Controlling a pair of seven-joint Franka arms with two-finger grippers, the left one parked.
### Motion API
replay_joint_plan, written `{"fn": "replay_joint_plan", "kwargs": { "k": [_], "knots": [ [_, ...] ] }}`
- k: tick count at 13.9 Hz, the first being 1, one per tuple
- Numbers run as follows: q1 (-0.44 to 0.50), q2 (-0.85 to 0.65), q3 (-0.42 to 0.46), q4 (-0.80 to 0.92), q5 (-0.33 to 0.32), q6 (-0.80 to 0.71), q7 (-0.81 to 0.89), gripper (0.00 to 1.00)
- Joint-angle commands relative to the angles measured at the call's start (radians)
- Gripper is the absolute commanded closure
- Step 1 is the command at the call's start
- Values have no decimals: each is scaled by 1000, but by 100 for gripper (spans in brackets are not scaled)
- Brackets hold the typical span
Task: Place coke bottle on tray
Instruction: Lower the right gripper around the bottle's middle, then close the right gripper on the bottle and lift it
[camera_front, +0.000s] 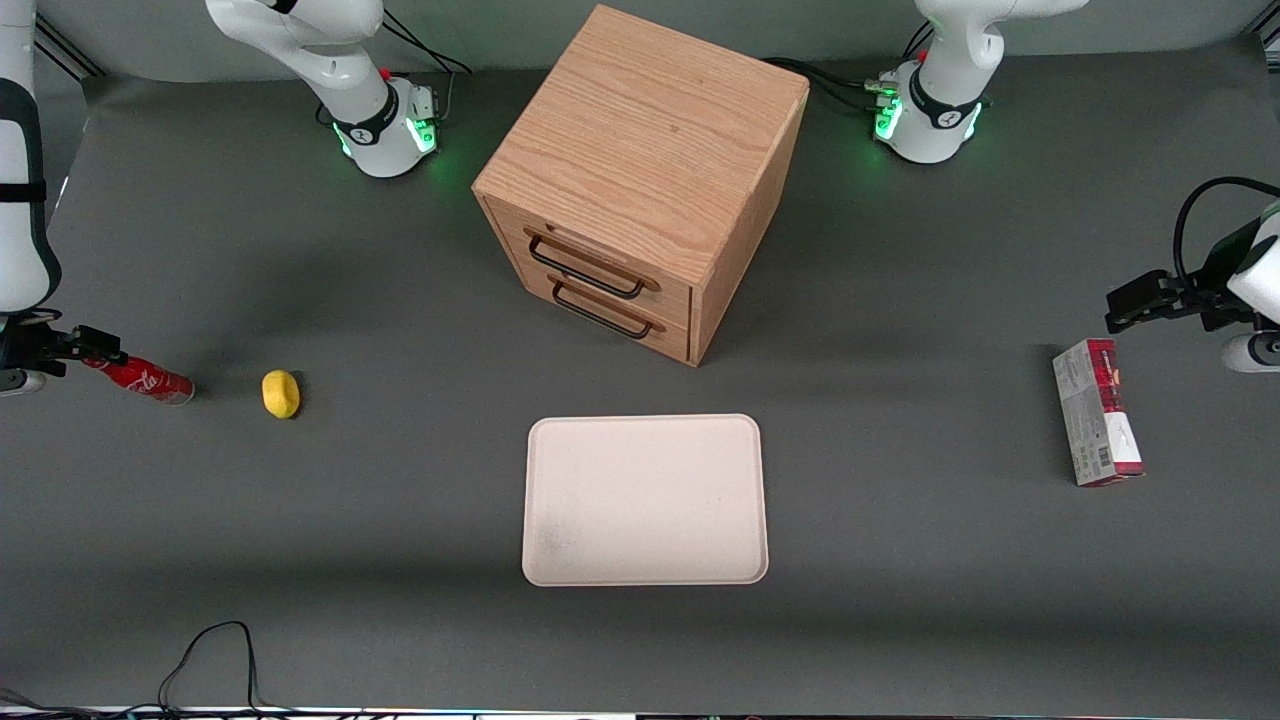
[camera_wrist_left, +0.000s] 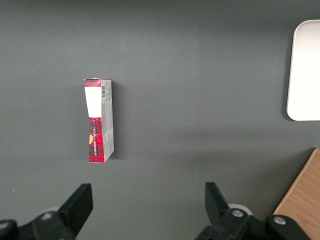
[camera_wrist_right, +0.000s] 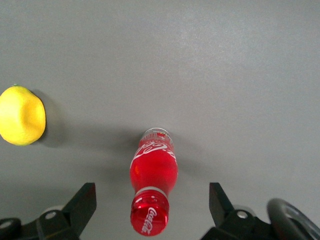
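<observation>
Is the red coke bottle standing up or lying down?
Standing up. The coke bottle stands upright on the table beside the lemon, between the open fingers of the gripper.

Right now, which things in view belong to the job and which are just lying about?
Job:
- coke bottle, standing on the table
- tray, nothing on it
- gripper, open, fingers either side of the bottle's cap end

Lying about:
- lemon, beside the bottle
- wooden drawer cabinet
- carton, toward the parked arm's end

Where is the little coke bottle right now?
The coke bottle stands on the table at the working arm's end, beside the lemon, with the open gripper poised over its cap, not holding it.
</observation>
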Motion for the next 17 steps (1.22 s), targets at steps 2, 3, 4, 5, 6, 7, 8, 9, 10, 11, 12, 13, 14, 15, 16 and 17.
{"fn": "replay_joint_plan", "kwargs": {
  "k": [2,3,4,5,6,7,8,9,10,11,12,13,14,15,16,17],
  "knots": [
    [1,2,-9,-5,51,-2,-69,0],
    [1,0,-9,-8,51,-2,-69,0],
    [1,0,-9,-9,53,-2,-80,0],
    [1,0,-9,-9,53,-4,-80,7],
    [1,-1,-10,-9,53,-5,-81,27],
    [1,-1,-10,-9,53,-7,-81,46],
    [1,-1,-10,-9,53,-7,-81,62],
    [1,-1,-10,-9,53,-8,-81,76],
    [3,-3,-10,-7,53,-17,-81,89],
    [3,-1,-10,-7,53,-23,-81,99],
    [3,-3,-12,-7,53,-24,-81,100],
    [3,-3,-12,-7,53,-25,-81,100],
    [3,-3,-12,-7,53,-25,-81,100],
    [3,-3,-12,-7,53,-28,-81,100],
    [3,-3,-12,-2,53,-40,-81,100],
    [4,-9,-12,5,53,-53,-81,100]
  ]
}}
